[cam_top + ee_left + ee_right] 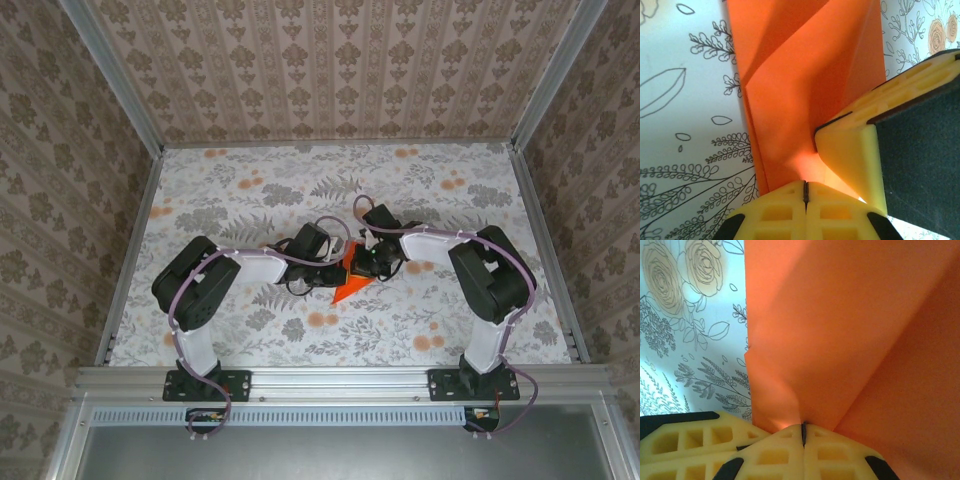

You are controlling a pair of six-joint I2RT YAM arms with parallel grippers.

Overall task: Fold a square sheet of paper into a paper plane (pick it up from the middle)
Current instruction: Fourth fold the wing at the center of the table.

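Two-arm hold on the part-folded paper (351, 281), seen from above and from each wrist.

**Position.** The paper sits at the middle of the table (250, 200), between the two wrists. Whether it rests on the surface or is held just clear of it cannot be told.

**Left gripper** (805, 187). The fingers are pressed together on the near edge of the paper, with only a hairline seam between them. From this pinch the orange sheet runs away from the camera. It shows a sharp crease down its left side and a second diagonal fold above.

**Right gripper** (803, 429). This one is likewise closed and pinching the paper, which fans out broad and smooth beyond the fingertips. In the left wrist view one of its yellow fingers lies against the sheet just right of the left pinch, so the two grips are touching or nearly so.

**Governing relation.** In the top view the long axis of the paper runs from the far right to a pointed tip at the near left. The tip juts toward the arm bases, slightly on the left arm's side. The grippers approach from opposite sides, left and right, and meet across the middle of that axis. Neither arm is therefore nearer; each holds one flank. Any coming fold appears to turn on this shared central line, with one side carried over while the other anchors.
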